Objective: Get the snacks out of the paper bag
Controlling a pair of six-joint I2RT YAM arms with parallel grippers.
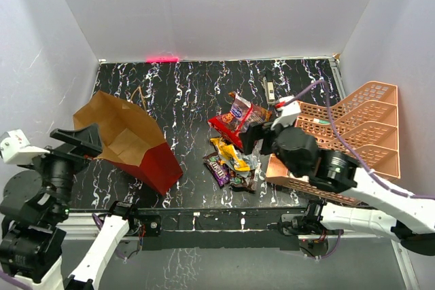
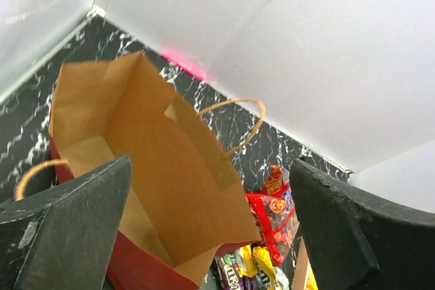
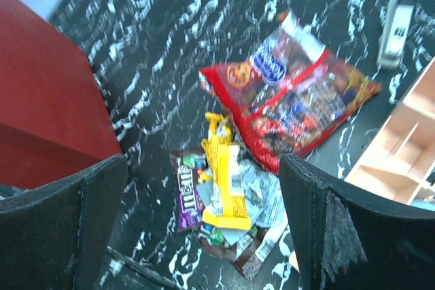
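The paper bag stands upright at the left, red outside, with its brown mouth open upward. In the left wrist view the bag's brown inside looks empty, and the left gripper is open near the mouth. The snacks lie in a heap on the black table right of the bag: a red bag, a yellow packet and a purple one. My right gripper hovers open above the heap, holding nothing.
A peach lattice tray lies at the right, its edge close to the snacks. A slim pen-like tool rests behind the heap. White walls close in the table on three sides. The bag's cord handle arches toward the back.
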